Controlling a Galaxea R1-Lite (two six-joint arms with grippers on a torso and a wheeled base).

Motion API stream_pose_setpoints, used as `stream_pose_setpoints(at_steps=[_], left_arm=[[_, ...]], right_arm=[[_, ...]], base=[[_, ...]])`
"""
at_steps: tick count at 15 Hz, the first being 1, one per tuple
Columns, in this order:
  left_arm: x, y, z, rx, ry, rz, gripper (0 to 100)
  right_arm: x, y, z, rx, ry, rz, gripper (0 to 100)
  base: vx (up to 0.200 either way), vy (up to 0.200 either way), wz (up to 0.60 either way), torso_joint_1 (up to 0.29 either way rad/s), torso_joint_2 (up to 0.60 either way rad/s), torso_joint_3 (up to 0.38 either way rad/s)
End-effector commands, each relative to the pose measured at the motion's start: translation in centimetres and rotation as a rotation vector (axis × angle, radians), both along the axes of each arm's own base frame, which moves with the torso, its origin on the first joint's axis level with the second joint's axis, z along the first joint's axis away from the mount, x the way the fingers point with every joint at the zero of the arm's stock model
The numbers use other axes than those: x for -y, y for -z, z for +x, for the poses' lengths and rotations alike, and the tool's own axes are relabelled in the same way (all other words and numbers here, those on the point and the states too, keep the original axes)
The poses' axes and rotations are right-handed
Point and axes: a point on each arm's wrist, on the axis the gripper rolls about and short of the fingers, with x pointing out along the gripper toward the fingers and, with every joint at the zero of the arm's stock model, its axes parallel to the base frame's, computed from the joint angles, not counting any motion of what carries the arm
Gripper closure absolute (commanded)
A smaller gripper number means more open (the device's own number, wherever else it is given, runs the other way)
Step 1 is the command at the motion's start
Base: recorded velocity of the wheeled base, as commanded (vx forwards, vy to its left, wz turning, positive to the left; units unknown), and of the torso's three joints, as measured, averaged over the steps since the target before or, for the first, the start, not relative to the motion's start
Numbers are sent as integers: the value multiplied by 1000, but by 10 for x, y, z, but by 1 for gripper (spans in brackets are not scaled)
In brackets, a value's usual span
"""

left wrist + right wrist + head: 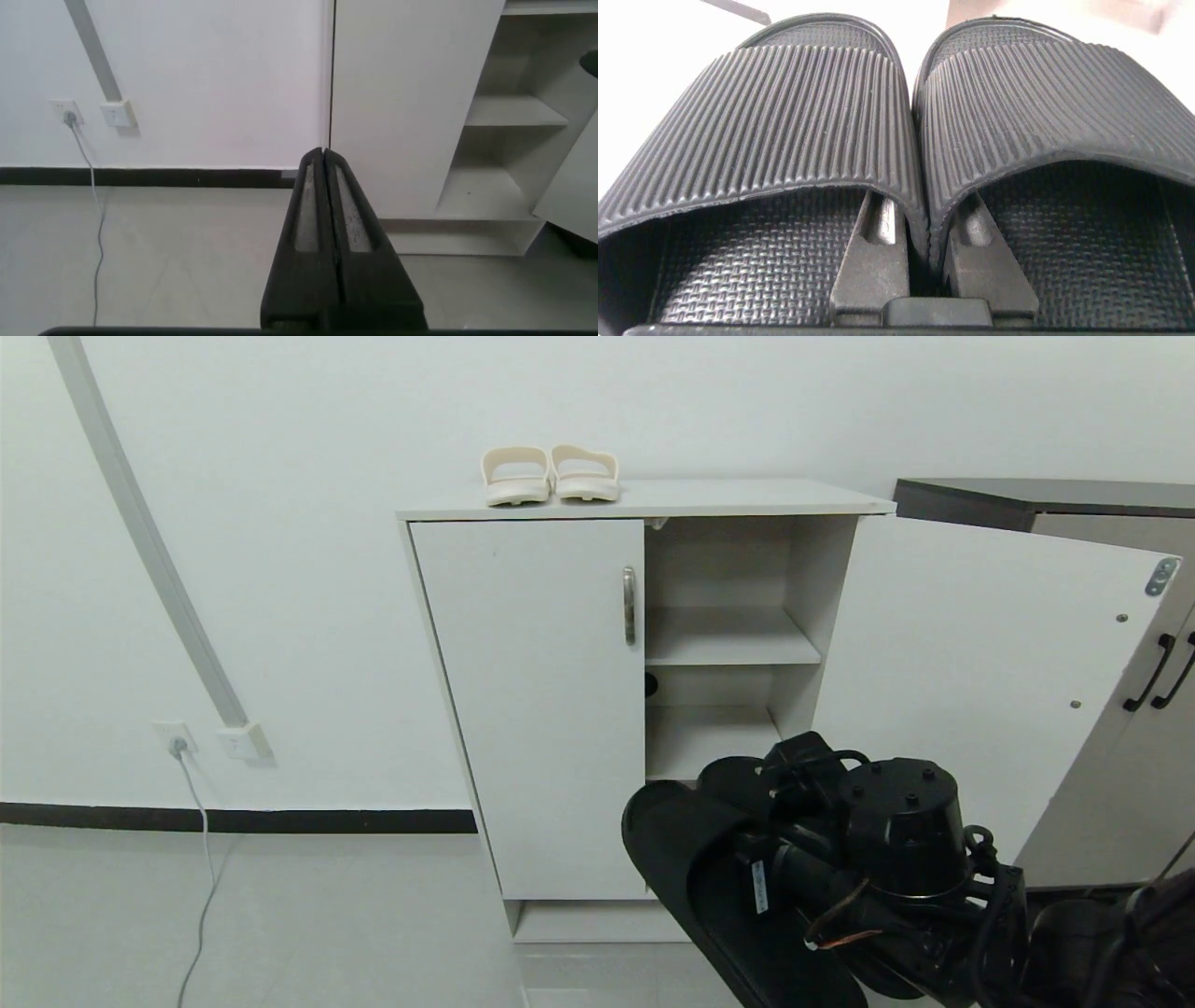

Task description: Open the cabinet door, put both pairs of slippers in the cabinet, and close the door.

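Since the right door point(971, 663) of the cabinet point(747, 497) already stands wide open, I judge that step 1 is done. The step in hand is to bring the black slippers point(691, 859) inside. This pair hangs in the air in front of the open half, near the lower shelf point(705, 737), and is not yet in the cabinet. The next move, in my opinion, calls for pushing the pair forward over the edge of a shelf, without hitting the open door, and then releasing it. The beige slippers point(551, 476) lie side by side on top of the cabinet, so pair 2 is not yet taken.

The right gripper point(924, 219) has its jaws nearly closed. They pinch the 2 inner side walls of the black straps together, with 1 jaw inside each slipper. The left gripper point(323, 168) has its jaws pressed together and holds nothing.
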Motion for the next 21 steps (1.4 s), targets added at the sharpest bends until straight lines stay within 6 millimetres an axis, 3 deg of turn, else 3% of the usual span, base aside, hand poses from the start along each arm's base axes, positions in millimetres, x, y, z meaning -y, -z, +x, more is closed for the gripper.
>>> stream_pose_setpoints(at_steps=[1,8,11,14,19,21], left_arm=[[0,0,0,-2,-4,-2,100],[1,0,0,0,28,-24,100],[1,0,0,0,26,-21,100],[1,0,0,0,28,-24,100],[1,0,0,0,29,-24,100],[1,0,0,0,29,-25,100]], right_arm=[[-2,-2,3,17,30,0,100],[-14,-1,3,39,83,-13,100],[-41,7,28,81,287,8,100],[-52,19,39,79,342,13,100],[-52,22,40,75,344,10,100],[-52,23,39,72,344,5,100]], base=[[0,0,0,0,0,0],[0,0,0,0,0,0],[0,0,0,0,0,0],[0,-67,0,-1,-1,1],[0,-200,0,1,1,-1],[0,0,0,0,0,0]])
